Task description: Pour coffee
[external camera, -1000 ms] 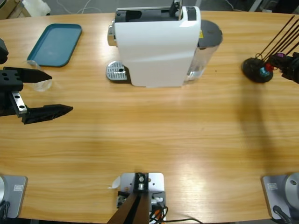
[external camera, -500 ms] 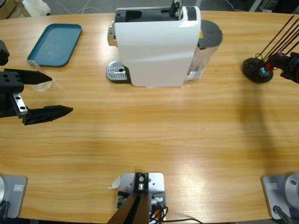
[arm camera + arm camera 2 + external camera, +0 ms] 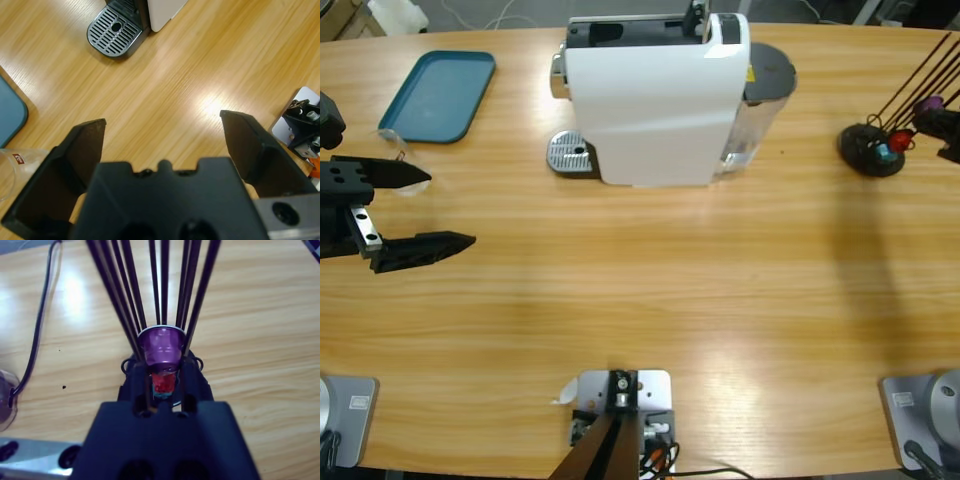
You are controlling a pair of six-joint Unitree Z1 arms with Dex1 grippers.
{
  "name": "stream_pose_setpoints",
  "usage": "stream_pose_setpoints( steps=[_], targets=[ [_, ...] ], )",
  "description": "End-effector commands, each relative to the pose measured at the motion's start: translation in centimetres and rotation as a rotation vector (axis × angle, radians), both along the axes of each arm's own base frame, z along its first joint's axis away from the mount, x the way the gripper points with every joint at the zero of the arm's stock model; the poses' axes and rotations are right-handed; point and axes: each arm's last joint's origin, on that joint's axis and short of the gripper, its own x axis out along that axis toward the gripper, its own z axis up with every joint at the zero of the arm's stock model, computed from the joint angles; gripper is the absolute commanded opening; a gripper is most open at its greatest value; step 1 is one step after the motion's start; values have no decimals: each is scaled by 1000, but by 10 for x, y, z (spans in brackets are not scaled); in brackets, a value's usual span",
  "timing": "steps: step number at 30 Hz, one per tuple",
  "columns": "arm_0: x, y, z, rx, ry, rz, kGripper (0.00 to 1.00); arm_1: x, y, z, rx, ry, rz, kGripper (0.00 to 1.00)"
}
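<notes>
Left gripper (image 3: 420,207): at 9 o'clock — jaws spread wide, holding nothing, glass (image 3: 408,182) beside it.
Right gripper (image 3: 161,371): at 3 o'clock — clamped on purple capsule (image 3: 161,346).

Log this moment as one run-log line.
left tool: open, empty, beside glass | right tool: shut on purple capsule at capsule rack | coffee machine: drip tray bare
</notes>
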Motion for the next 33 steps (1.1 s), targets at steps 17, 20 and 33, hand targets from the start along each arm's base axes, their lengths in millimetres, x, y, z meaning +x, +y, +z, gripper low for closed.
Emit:
stream_pose_setpoints(
  steps=[17, 20, 33],
  targets=[
    [0, 3, -19, 17, 36, 35, 1000, -43, 15, 143, -57, -197, 67, 140],
    [-2, 5, -19, 10, 34, 39, 1000, -54, 25, 145, -30, -207, 221, 140],
    [-11, 14, -16, -18, 22, 36, 987, -44, 21, 20, 3, 68, 0, 741]
  ],
)
